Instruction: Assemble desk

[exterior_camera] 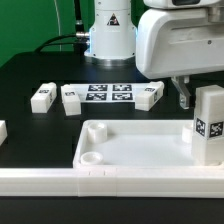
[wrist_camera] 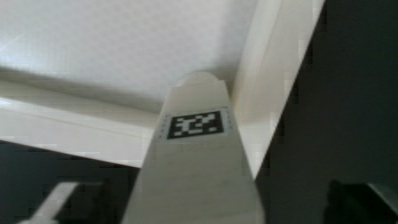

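While the gripper (exterior_camera: 186, 98) hangs low over the exterior view's right end of the tabletop (exterior_camera: 140, 150), its jaws stand wide apart and grasp nothing. In the wrist view one finger (wrist_camera: 57, 200) shows with a dark gap between it and the upright leg (wrist_camera: 199, 170), which stands between the two fingers and does not touch the one that is plainly seen. That leg stands on end at the tabletop's exterior-view right, with a black-and-white tag (exterior_camera: 212, 128) on the face turned to the exterior camera. The wrist view puts its far end inside the raised rim, close to a corner, but whether it sits in a socket I cannot tell. The tabletop lies on the black table (exterior_camera: 30, 70) just behind the long white border rail (exterior_camera: 40, 182). A round corner socket (exterior_camera: 97, 130) and a second socket (exterior_camera: 90, 157) show at the tabletop's exterior-view left end. Further back the marker board (exterior_camera: 105, 93) lies flat, with another leg (exterior_camera: 72, 100) on its side just beside its exterior-view left end and a third leg (exterior_camera: 150, 96) at its exterior-view right end. A fourth leg (exterior_camera: 42, 96) lies a little further to the exterior view's left, apart from the board. The arm's white base (exterior_camera: 108, 30) stands behind the marker board.
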### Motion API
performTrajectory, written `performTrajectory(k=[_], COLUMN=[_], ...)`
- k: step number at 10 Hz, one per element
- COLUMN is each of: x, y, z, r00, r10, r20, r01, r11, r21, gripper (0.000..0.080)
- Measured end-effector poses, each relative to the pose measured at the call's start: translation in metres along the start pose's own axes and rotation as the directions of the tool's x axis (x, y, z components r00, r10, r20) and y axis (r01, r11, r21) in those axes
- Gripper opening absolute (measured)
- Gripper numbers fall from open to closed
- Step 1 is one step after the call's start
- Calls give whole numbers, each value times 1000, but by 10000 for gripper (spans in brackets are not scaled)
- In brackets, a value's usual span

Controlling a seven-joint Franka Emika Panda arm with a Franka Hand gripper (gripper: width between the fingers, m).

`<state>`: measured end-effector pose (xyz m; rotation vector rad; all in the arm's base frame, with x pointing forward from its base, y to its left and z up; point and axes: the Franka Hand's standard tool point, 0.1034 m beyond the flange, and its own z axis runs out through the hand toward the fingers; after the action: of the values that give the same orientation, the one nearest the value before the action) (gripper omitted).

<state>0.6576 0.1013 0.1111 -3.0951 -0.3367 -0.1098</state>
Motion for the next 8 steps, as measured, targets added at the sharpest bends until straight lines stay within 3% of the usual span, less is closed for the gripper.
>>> performTrajectory(k=[2, 6, 8], x=[0, 0, -1], y=[1, 1, 2], z=[0, 0, 0], r00=[1000, 998, 960], r10=[8, 62, 280], r20=[0, -1, -7], r01=[-8, -62, -280], r11=[1000, 998, 960], r21=[0, 2, 13], gripper=[286, 288, 288])
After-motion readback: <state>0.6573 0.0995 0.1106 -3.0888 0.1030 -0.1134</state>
